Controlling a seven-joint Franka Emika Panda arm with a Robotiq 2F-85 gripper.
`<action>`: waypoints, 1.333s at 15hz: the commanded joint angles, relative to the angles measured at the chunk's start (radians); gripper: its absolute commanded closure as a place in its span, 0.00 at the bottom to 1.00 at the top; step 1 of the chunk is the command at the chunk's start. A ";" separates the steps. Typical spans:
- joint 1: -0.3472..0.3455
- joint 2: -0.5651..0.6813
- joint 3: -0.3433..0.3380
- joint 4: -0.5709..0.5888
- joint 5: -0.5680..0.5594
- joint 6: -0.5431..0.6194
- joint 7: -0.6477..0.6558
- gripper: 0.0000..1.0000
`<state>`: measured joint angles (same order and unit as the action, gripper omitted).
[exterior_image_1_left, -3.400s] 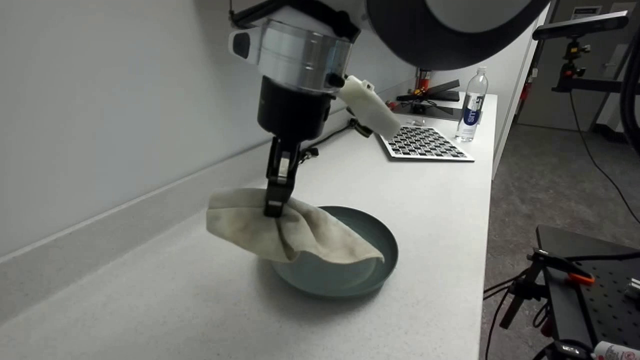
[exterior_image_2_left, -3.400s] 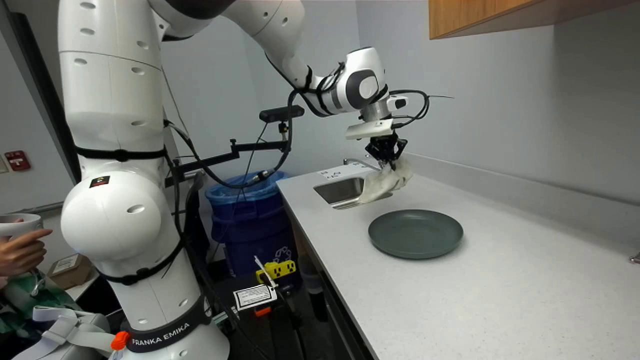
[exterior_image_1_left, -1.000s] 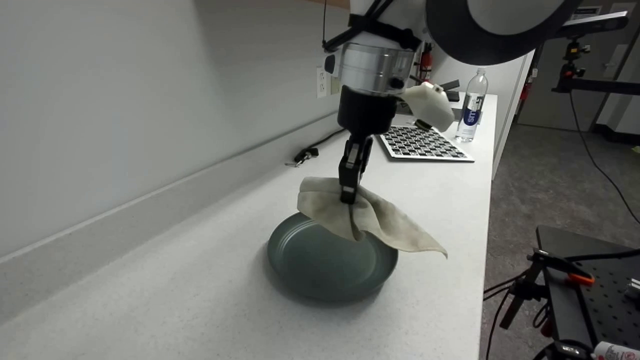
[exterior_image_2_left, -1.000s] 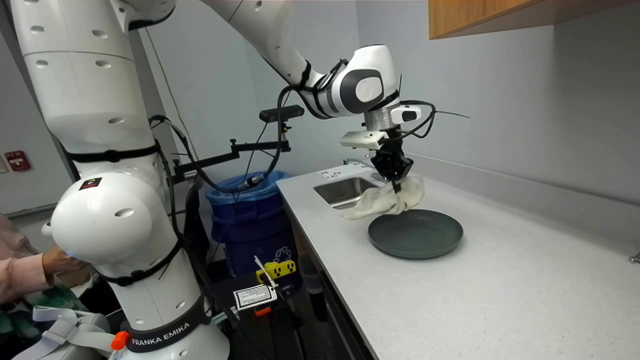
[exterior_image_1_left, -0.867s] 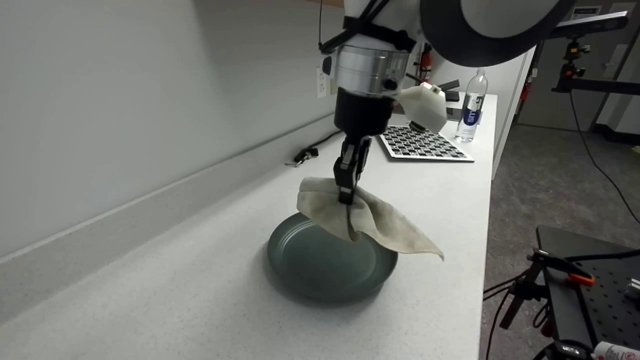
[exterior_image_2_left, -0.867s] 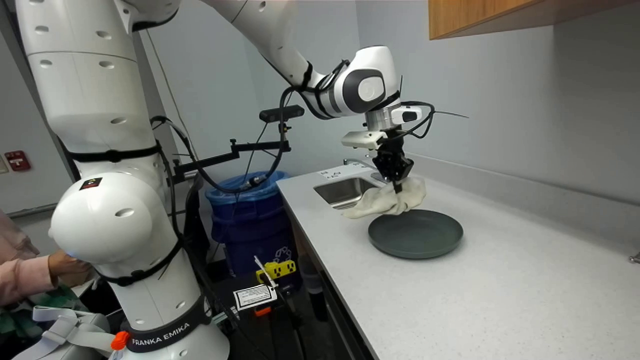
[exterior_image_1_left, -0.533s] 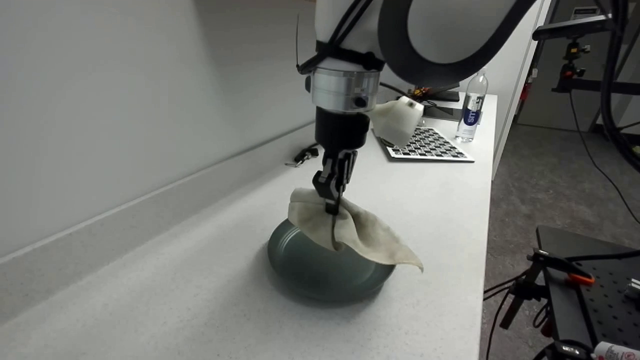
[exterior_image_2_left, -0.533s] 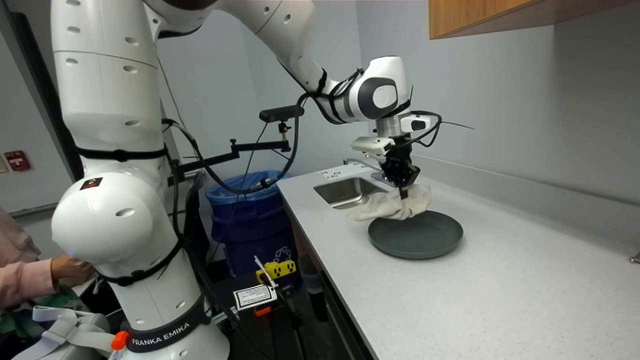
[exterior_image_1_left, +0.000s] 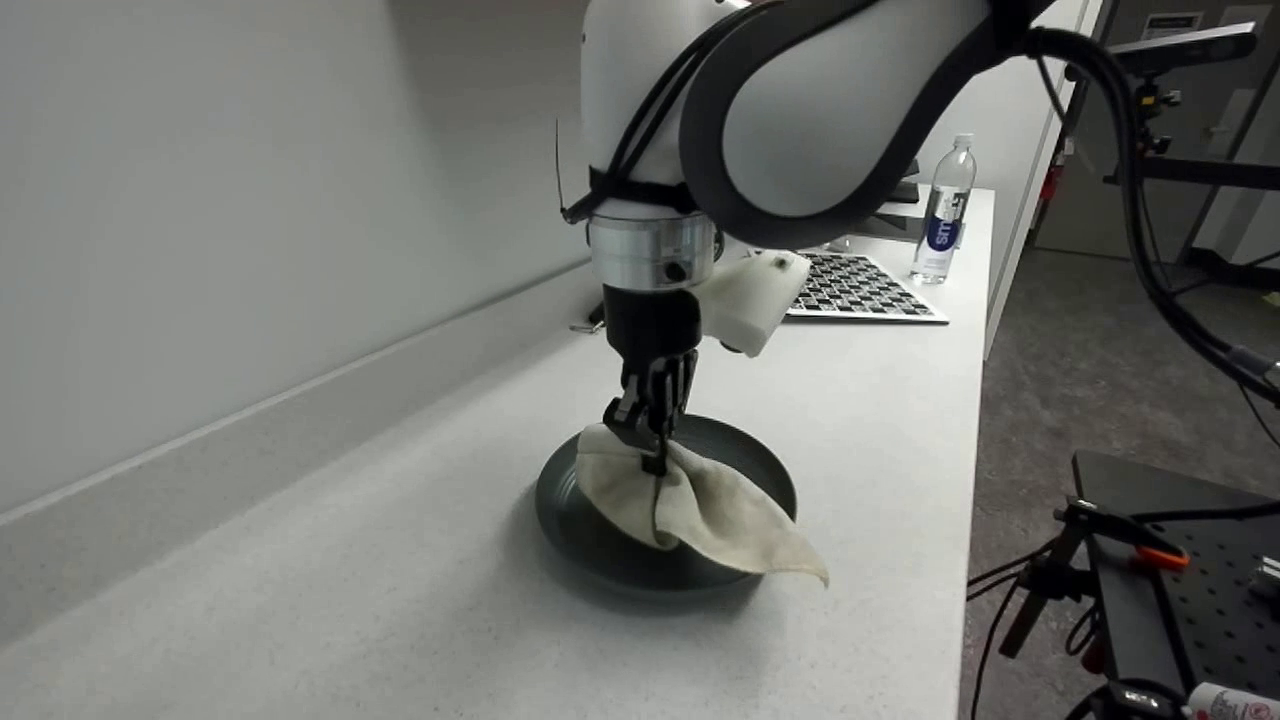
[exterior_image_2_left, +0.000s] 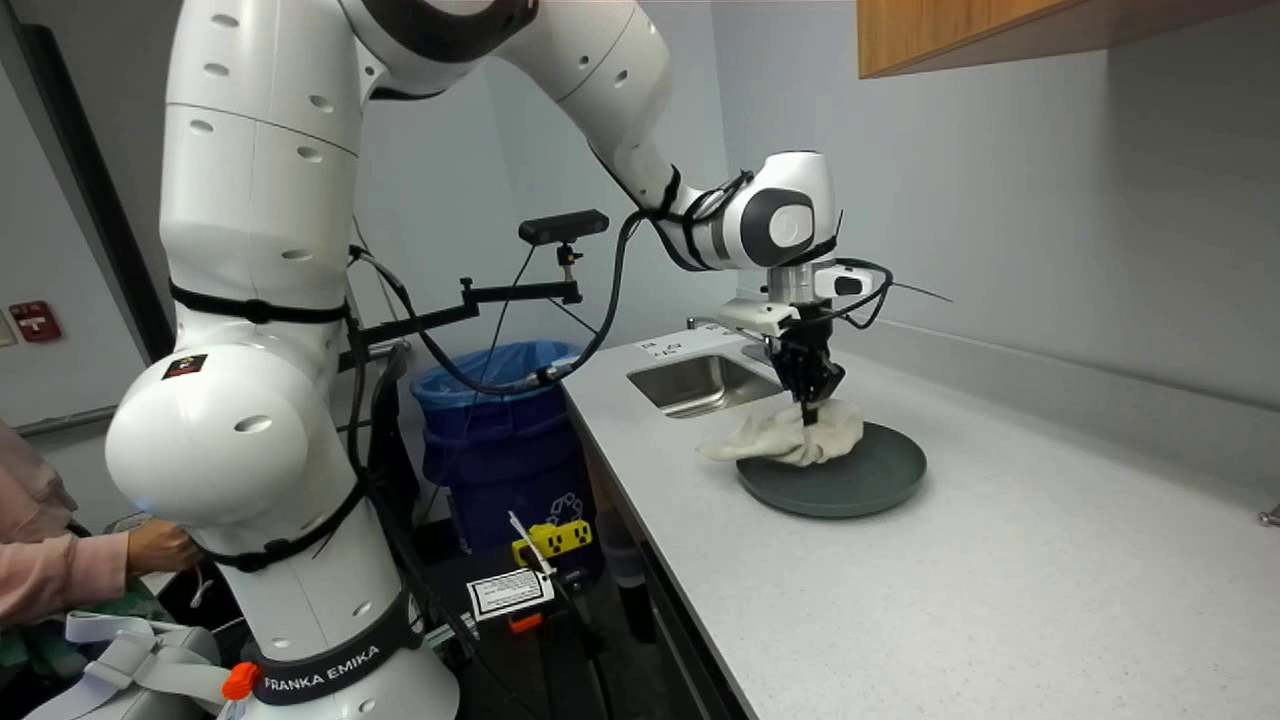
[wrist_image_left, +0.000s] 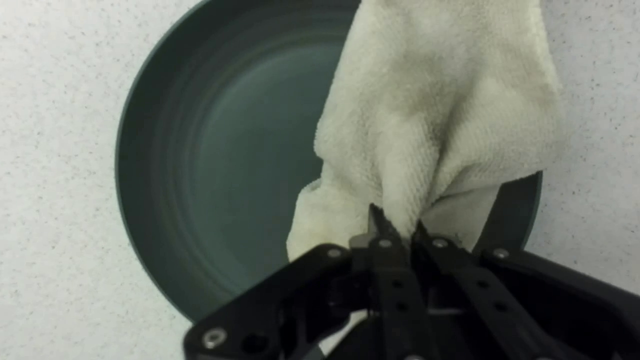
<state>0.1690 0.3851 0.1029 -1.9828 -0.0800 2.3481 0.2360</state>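
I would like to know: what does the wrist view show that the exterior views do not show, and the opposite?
Only the wrist view shows, close up, how the cloth bunches between the fingers, and the screw heads around them.
Only the exterior views show the white arm, sink, blue bin, bottle and checkered board, though not every one appears in both.
Shared: the fingers shut on the cloth over the plate, part of the cloth reaching past its edge, and the white counter.

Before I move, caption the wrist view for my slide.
Jaws pinch a bunched cream cloth over part of a dark green plate on a speckled white counter.
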 joint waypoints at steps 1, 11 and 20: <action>0.044 0.082 -0.032 0.075 -0.021 -0.035 0.083 0.98; 0.114 0.174 -0.030 0.230 -0.013 -0.036 0.106 0.98; 0.114 0.122 -0.115 0.106 -0.040 -0.015 0.191 0.98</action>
<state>0.2759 0.5387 0.0272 -1.8124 -0.0865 2.3457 0.3635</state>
